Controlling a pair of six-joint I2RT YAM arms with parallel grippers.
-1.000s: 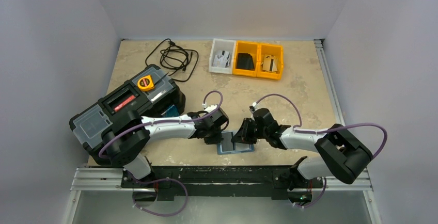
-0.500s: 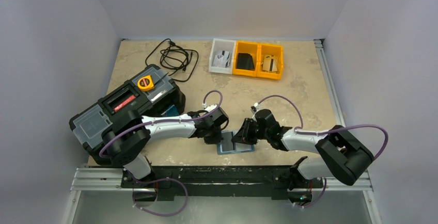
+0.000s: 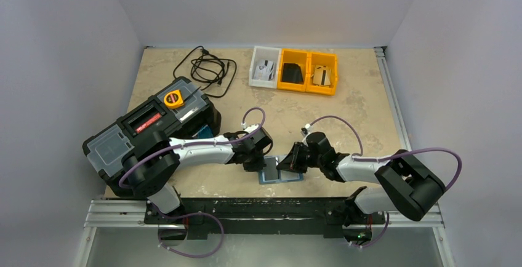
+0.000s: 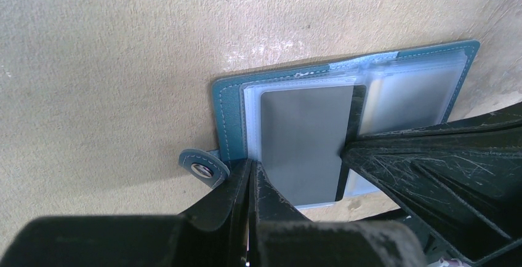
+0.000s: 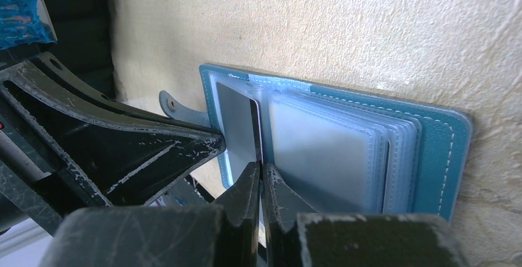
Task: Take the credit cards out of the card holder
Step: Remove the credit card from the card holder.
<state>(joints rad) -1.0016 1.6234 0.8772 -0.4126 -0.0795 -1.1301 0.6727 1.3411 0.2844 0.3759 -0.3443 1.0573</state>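
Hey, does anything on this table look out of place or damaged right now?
Nothing spilled or damaged. One grey card sits partly out of its clear sleeve in the open card holder, its edge pinched by the right gripper.

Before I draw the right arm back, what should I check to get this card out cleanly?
1. Grip: right fingers shut on the grey card's edge: ok.
2. Anchor: left fingers shut on the card holder beside its snap tab: ok.
3. Holder open, flat on the table: ok.
4. Card clear of the holder: not ok, it lies over the tab-side panel.
5. Bite depth on the card: cannot tell.
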